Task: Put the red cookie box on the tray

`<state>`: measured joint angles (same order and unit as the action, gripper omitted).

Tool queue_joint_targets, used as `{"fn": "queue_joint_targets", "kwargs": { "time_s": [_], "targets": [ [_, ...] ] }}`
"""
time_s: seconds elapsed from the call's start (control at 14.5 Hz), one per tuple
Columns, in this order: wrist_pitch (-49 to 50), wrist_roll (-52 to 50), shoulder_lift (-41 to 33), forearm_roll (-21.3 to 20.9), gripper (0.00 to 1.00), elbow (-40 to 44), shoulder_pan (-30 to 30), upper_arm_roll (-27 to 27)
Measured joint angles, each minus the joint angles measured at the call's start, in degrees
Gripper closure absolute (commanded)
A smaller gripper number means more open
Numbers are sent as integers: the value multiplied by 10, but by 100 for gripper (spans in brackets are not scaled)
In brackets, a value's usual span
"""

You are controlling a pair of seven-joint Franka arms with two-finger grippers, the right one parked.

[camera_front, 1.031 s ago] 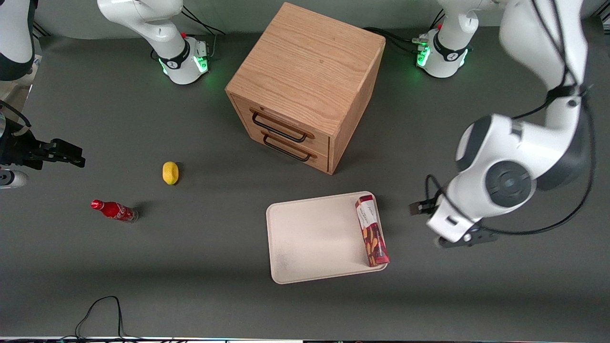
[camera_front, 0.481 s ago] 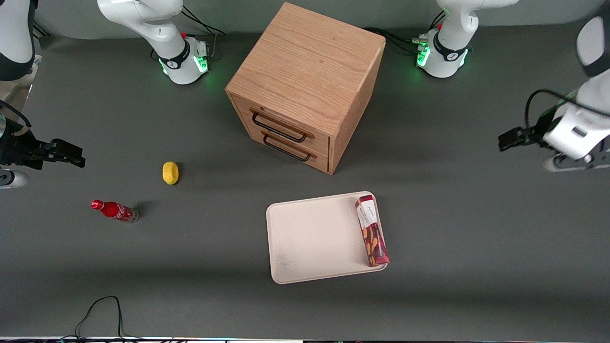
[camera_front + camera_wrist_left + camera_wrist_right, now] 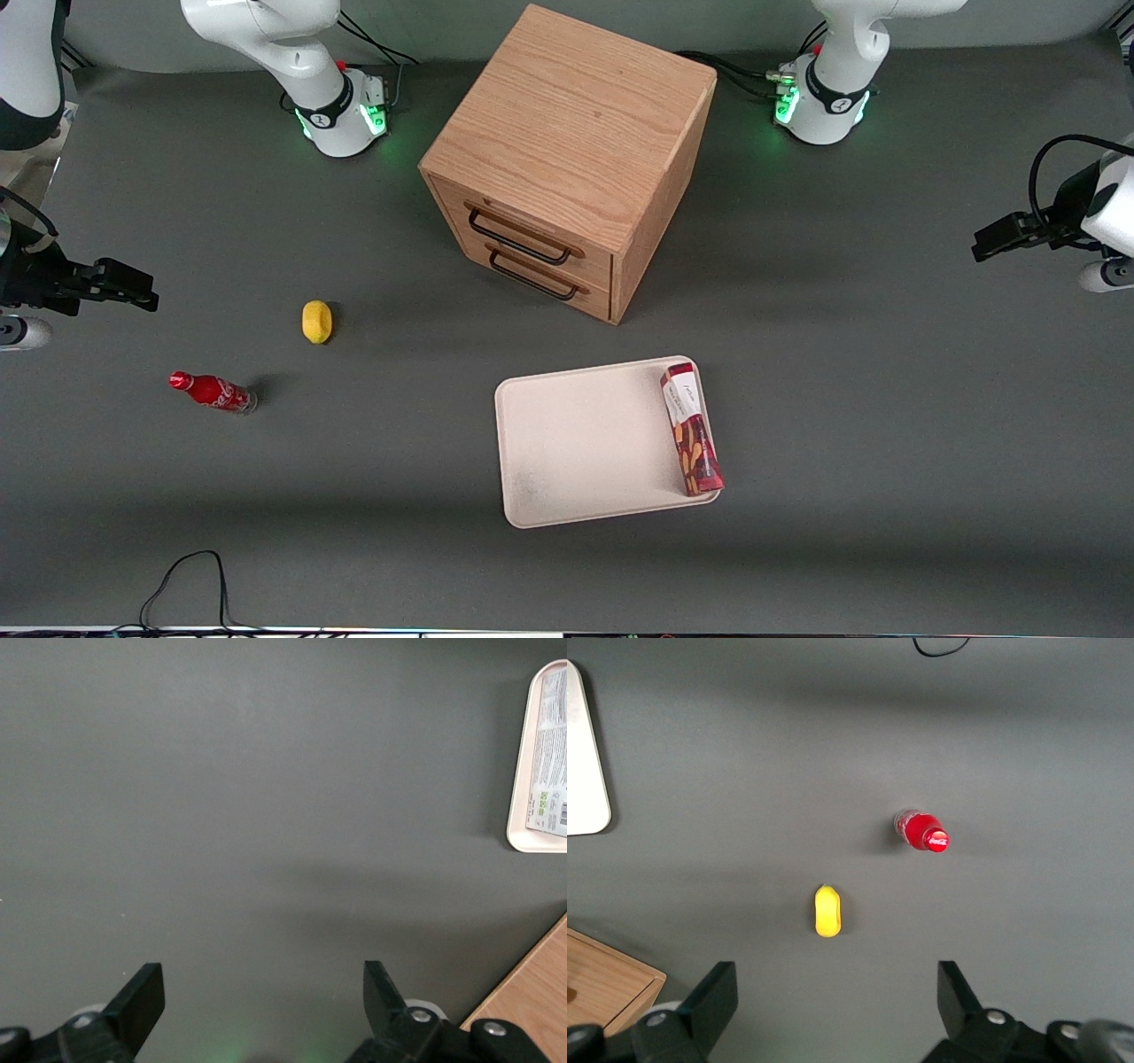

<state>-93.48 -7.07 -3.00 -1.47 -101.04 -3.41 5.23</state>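
The red cookie box (image 3: pixel 691 431) lies flat on the tray (image 3: pixel 576 443), along the tray's edge toward the working arm's end, its white label end pointing to the cabinet. The wrist view catches a strip of the tray (image 3: pixel 521 815) and the box's label (image 3: pixel 551 771). My gripper (image 3: pixel 985 245) hovers well away from the tray, at the working arm's end of the table and farther from the front camera than the box. It is open (image 3: pixel 263 997), with only bare table between its fingers.
A wooden two-drawer cabinet (image 3: pixel 567 159) stands farther from the front camera than the tray; its corner (image 3: pixel 532 1010) shows near my gripper. A yellow fruit (image 3: pixel 316 321) and a small red soda bottle (image 3: pixel 211 392) lie toward the parked arm's end. A black cable (image 3: pixel 186 580) loops at the front edge.
My gripper has swung up and away from beside the tray toward the working arm's end of the table. The cookie box has stayed put on the tray.
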Motion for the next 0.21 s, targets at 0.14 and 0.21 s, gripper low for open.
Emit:
{"fn": "queue_joint_targets", "kwargs": {
  "time_s": [0.14, 0.21],
  "targets": [
    [2, 0, 2, -2, 0, 8, 0, -2],
    [8, 0, 2, -3, 0, 12, 0, -3]
  ]
}}
